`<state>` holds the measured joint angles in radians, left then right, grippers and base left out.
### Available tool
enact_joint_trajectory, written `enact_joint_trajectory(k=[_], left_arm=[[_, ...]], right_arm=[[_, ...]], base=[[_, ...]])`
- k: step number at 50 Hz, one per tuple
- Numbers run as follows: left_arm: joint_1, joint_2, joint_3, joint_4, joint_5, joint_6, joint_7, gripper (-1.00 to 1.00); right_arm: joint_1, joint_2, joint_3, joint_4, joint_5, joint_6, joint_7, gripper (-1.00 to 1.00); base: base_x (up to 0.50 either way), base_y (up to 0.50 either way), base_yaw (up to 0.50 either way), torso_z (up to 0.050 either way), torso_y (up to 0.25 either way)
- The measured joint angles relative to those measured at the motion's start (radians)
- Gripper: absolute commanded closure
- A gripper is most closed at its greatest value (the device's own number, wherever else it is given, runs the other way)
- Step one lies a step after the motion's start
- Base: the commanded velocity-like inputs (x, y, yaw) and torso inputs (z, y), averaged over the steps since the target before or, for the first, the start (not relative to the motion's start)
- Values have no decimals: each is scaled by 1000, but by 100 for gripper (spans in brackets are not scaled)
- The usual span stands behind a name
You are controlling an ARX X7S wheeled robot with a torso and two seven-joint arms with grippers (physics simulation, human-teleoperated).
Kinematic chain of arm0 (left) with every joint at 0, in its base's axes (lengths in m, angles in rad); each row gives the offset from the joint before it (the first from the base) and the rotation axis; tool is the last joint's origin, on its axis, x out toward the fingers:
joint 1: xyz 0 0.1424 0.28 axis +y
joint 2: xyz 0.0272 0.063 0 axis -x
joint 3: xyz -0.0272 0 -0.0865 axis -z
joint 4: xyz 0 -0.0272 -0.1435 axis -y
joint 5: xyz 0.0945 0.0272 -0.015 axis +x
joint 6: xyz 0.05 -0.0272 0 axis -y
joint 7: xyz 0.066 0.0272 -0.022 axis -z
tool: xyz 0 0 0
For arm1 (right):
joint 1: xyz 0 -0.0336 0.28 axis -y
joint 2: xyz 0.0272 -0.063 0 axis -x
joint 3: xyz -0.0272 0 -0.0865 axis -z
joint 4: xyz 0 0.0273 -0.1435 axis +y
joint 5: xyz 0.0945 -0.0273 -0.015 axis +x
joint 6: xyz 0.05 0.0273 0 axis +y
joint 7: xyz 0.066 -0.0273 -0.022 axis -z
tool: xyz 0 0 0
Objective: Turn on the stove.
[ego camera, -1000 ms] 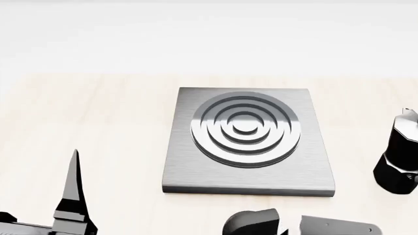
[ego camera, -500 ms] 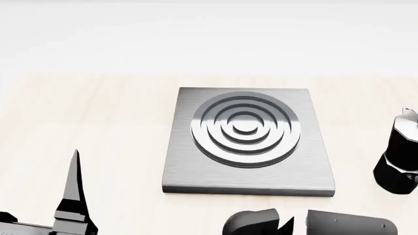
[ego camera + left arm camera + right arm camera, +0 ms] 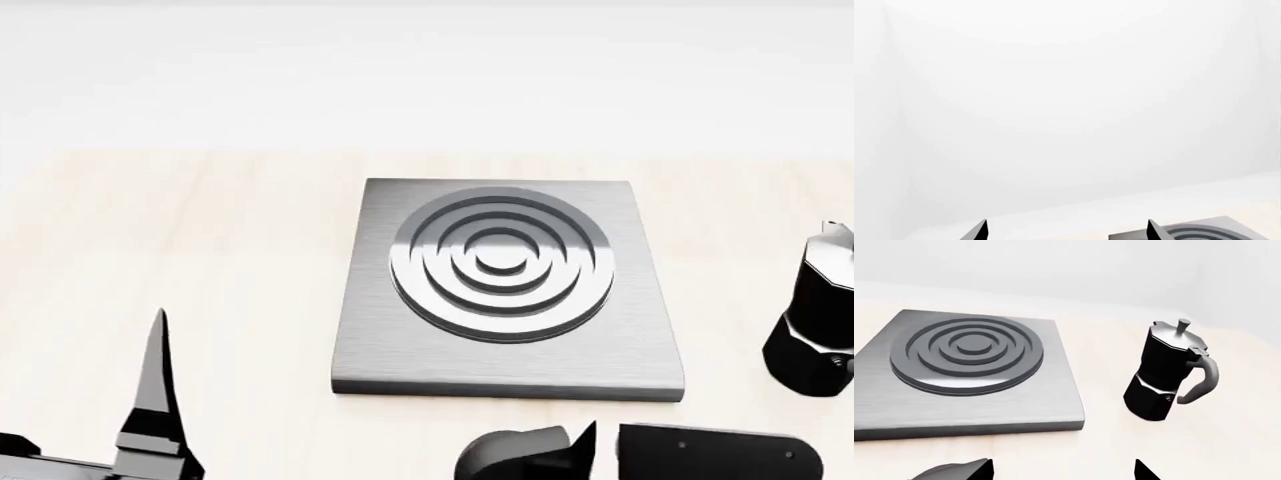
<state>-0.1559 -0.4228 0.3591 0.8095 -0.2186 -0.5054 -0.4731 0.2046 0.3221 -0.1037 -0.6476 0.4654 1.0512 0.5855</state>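
Observation:
The stove (image 3: 507, 290) is a flat square brushed-metal plate with raised concentric rings, at the middle of the pale wooden table; it also fills the right wrist view's left half (image 3: 967, 365). In front of its near edge sits a dark rounded knob (image 3: 511, 456), cut off by the frame edge and seen as a grey curve (image 3: 947, 471). My right gripper (image 3: 1062, 471) is open, low over the table, with one fingertip (image 3: 583, 442) beside the knob. My left gripper (image 3: 1066, 233) is open and empty, off to the stove's left, one finger (image 3: 158, 395) pointing up.
A black moka pot (image 3: 810, 320) stands upright to the right of the stove, its handle turned away from it (image 3: 1167, 375). A white wall runs behind the table's far edge. The left wrist view shows mostly that wall and a stove corner (image 3: 1207, 232).
My right arm has shifted at the bottom of the head view, and a fingertip now shows right beside the knob. The left gripper dropped very slightly. The stove and pot have not moved.

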Motion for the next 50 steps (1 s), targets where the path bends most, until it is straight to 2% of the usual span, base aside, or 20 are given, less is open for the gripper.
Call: enact_joint_trajectory(k=[50], left_arm=[[-3,-9,9,-2,-6,3,-11,-100]], right_arm=[[69,34,-64,-262,31,121,78,-100]], base=[[0,0,0,0,0]])
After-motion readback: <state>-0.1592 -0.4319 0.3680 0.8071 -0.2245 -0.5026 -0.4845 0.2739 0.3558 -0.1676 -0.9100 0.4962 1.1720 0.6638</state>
